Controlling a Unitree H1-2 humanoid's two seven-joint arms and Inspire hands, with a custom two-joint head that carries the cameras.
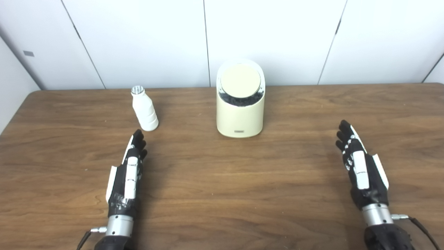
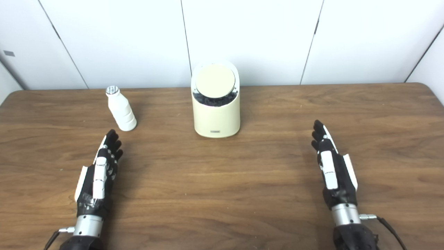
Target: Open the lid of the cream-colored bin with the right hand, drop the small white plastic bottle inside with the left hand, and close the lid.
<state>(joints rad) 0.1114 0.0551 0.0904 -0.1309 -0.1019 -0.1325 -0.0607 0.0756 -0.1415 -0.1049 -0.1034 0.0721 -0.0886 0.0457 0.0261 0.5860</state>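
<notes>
Lid (image 1: 240, 82) of the cream-colored bin (image 1: 240, 114) seems closed, up-left and well apart from the right hand (image 1: 360, 170). Small white plastic bottle (image 1: 145, 109) stands upright just beyond the left hand (image 1: 126, 177). Both hands' fingers are extended, empty, above the worktop (image 1: 242, 187).

Plain lab or test room, bare wooden table (image 1: 222, 194) with rounded far corners, blank white wall panels (image 1: 270, 38) with dark seams behind, no furnishings
</notes>
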